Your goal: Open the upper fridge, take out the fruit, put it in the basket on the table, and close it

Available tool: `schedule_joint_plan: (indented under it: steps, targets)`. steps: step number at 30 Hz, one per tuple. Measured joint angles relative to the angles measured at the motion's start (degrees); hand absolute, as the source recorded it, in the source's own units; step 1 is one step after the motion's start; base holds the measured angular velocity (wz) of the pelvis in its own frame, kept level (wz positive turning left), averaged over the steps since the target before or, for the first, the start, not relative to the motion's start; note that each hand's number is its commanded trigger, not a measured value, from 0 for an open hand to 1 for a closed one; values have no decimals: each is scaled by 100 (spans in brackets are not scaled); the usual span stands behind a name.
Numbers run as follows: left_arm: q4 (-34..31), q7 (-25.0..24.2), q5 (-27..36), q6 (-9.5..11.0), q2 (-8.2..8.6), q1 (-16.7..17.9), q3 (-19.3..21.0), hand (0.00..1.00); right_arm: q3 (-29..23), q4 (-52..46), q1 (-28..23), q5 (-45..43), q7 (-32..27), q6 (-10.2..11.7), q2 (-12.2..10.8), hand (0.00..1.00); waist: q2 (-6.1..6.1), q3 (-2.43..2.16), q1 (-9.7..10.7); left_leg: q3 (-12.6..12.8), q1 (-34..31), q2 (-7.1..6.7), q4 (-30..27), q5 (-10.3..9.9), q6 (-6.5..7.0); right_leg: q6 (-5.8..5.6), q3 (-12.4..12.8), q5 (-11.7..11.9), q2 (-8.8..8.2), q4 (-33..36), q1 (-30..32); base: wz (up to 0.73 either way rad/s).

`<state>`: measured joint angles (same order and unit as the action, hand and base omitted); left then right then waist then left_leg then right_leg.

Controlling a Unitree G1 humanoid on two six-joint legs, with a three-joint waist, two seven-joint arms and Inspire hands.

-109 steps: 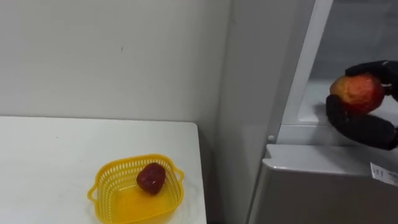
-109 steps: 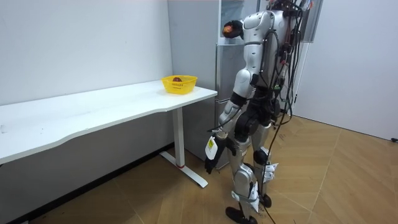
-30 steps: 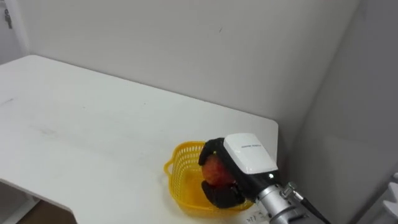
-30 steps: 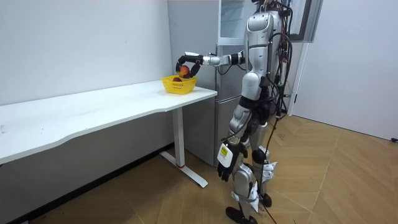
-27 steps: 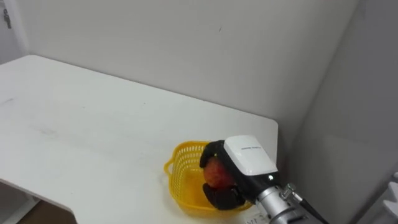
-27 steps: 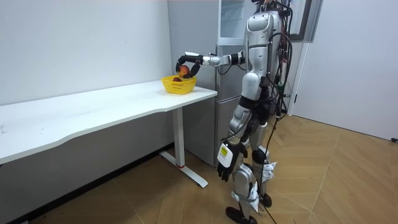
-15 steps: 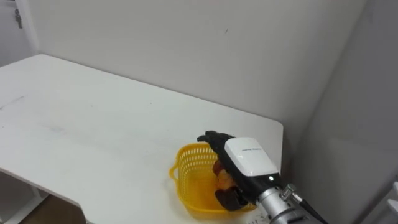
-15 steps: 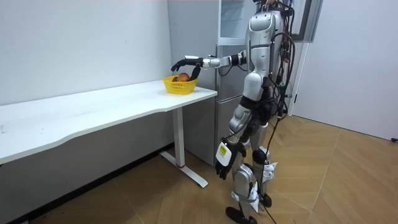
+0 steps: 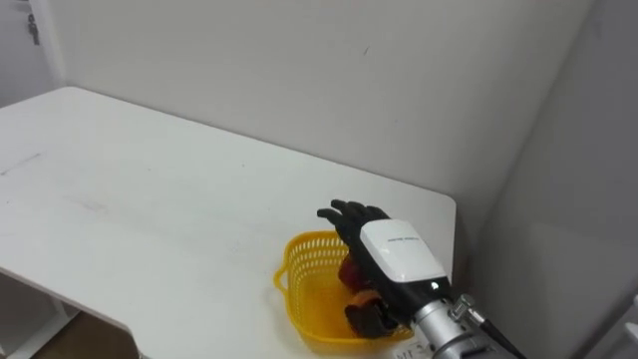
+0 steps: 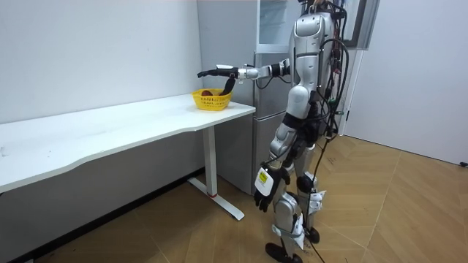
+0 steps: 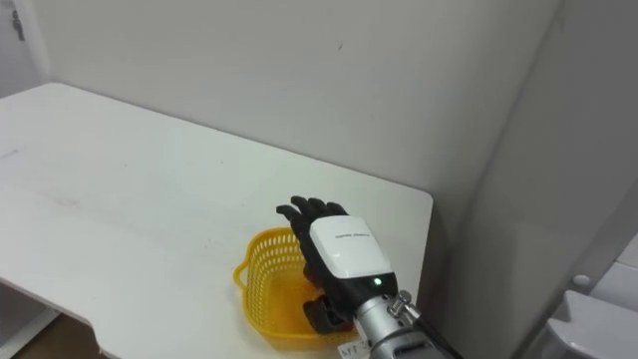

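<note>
A yellow plastic basket point(image 9: 304, 289) stands near the right end of the white table point(image 9: 150, 199). In it lies reddish fruit point(image 9: 352, 271), mostly hidden by my right hand point(image 9: 389, 254). That hand hovers over the basket, open, fingers point(image 9: 344, 212) spread and pointing away, holding nothing. The room view shows the same outstretched right hand point(image 10: 217, 73) above the basket point(image 10: 210, 99). My left hand point(image 10: 263, 191) hangs by my thigh, fingers relaxed.
The grey fridge point(image 10: 272, 44) stands right beside the table's end, its upper compartment open behind my arm. Its side wall point(image 9: 568, 199) rises at the right of the eye view. A white wall point(image 9: 299, 80) backs the table. I stand on the wooden floor.
My right hand brought the fruit from the fridge to the basket and let it go. In the last half second its fingers spread and rose above the basket.
</note>
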<state>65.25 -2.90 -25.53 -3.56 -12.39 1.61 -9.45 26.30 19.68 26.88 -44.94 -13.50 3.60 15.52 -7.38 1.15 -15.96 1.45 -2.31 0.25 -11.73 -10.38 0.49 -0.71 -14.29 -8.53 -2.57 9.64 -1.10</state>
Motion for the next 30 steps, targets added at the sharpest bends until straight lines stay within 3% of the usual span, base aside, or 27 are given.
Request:
schedule_joint_plan:
  steps: [6, 11, 15, 19, 21, 25, 30]
  targets:
    - [13, 4, 1, 11, -4, 13, 18, 0, -202, -630, 0, 295, -31, 24, -29, 0, 42, 27, 42, 18, -8, 0, -9, 0, 1, 0, -12, 0, 1, 0, 2, 0]
    - [-6, 7, 1, 23, 28, 104, 107, 0, -672, -1463, 3, 625, -332, 270, -74, 0, 84, 29, 179, 46, 21, 0, -4, 0, 1, 0, 1, 0, 7, -4, -17, 0]
    - [7, 35, 25, 29, 53, 161, 142, 0, -991, -2013, 1, 1161, -672, 290, -192, 0, 179, 35, 339, 54, 104, 0, 15, 0, 1, 0, 1, 0, 8, -12, -92, 0]
    - [14, 114, 31, 63, 62, 276, 155, 0, -1154, -2328, -4, 1263, -925, 373, -202, 0, 328, -9, 512, 93, 234, 4, 64, -1, 3, 0, 24, 0, 6, -9, -186, -6]
    - [19, 123, 31, 65, 79, 370, 204, 0, -1304, -2496, -5, 1562, -1081, 416, -203, 0, 395, -67, 579, 186, 322, 21, 116, -1, 3, 0, 154, 0, 17, -1, -191, -24]
    - [167, 127, 24, 73, 145, 424, 276, 0, -1629, -2754, -12, 1880, -1418, 473, -194, 0, 415, -81, 699, 309, 396, 32, 134, -1, 3, 0, 193, 0, 18, 0, -204, -18]
    - [139, 208, 24, 110, 243, 468, 316, 0, -1915, -2955, -268, 2248, -1702, 784, -178, 0, 410, -86, 924, 324, 498, 29, 112, -6, 7, 0, 247, 1, 22, -11, -327, 1]
